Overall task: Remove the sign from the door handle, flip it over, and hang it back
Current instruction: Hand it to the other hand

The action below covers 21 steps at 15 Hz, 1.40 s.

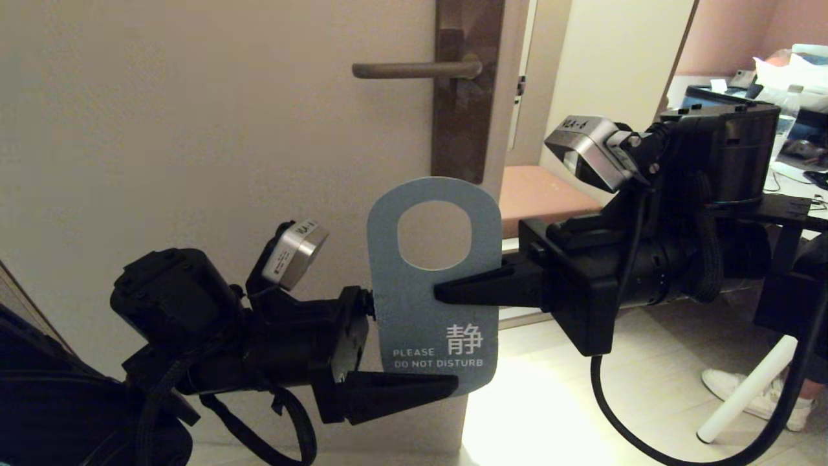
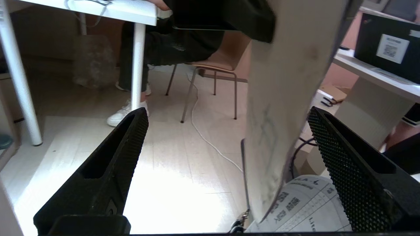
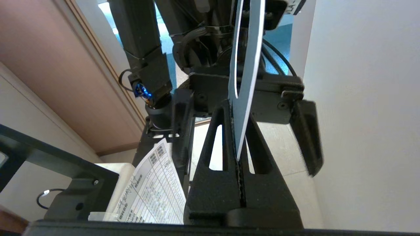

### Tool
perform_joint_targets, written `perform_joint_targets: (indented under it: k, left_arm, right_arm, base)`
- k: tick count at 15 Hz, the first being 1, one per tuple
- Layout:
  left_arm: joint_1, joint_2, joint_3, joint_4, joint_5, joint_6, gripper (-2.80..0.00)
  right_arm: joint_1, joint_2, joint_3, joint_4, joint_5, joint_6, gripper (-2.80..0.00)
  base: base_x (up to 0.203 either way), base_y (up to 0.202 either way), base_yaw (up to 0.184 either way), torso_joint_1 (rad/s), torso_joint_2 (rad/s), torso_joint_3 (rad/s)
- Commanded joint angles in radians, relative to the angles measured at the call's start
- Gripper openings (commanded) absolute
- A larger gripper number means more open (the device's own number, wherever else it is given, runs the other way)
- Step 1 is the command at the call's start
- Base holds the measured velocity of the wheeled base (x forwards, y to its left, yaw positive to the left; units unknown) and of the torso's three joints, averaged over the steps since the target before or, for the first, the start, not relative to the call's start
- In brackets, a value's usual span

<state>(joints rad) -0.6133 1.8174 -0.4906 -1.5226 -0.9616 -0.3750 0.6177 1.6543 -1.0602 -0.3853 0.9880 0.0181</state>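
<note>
The sign (image 1: 414,310) is off the door handle (image 1: 414,69) and hangs upright in the air below it, blue "PLEASE DO NOT DISTURB" face towards my head. My right gripper (image 1: 446,291) is shut on the sign's right edge just under its oval hole; the right wrist view shows the card (image 3: 247,65) pinched between the closed fingertips (image 3: 226,137). My left gripper (image 1: 440,372) is open around the sign's lower part, one finger (image 1: 401,388) in front and the other hidden behind. In the left wrist view the sign's pale face (image 2: 282,98) stands between the spread jaws, touching neither.
The pale door (image 1: 194,129) carries the dark backplate (image 1: 462,97). Past the door's edge are an orange seat (image 1: 543,194), a white table leg (image 1: 744,395) and a person's white shoe (image 1: 731,388). A printed sheet (image 2: 311,206) lies low near my arms.
</note>
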Motion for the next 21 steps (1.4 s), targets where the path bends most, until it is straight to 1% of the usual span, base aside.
perform_joint_targets:
  k: [1,8,9,10,21]
  left_arm:
    - [-0.006,0.0,0.0,-0.042,-0.005,-0.001,0.0]
    - [-0.006,-0.001,0.0,-0.042,-0.005,0.027,0.0]
    - [-0.006,-0.001,0.0,-0.042,-0.005,0.03,-0.65]
    - [-0.006,0.0,0.0,-0.042,-0.005,0.028,-2.8]
    - [-0.006,-0.004,-0.003,-0.042,-0.005,0.025,-2.8]
  right_arm:
    - [0.001,0.001,-0.001,-0.003,0.006,0.0,-2.8]
    - [0.001,0.001,-0.001,-0.003,0.006,-0.001,-2.8]
    - [0.001,0.001,-0.001,-0.003,0.006,-0.001,-2.8]
    - [0.001,0.001,-0.001,-0.004,0.006,-0.001,-2.8]
    - [0.001,-0.004,-0.003,-0.004,0.006,-0.001,-2.8]
  base:
    - [0.0,0.0,0.0,0.0,0.0,0.0]
    - [0.0,0.0,0.0,0.0,0.0,0.0]
    - [0.0,0.0,0.0,0.0,0.0,0.0]
    - [0.0,0.0,0.0,0.0,0.0,0.0]
    - [0.0,0.0,0.0,0.0,0.0,0.0]
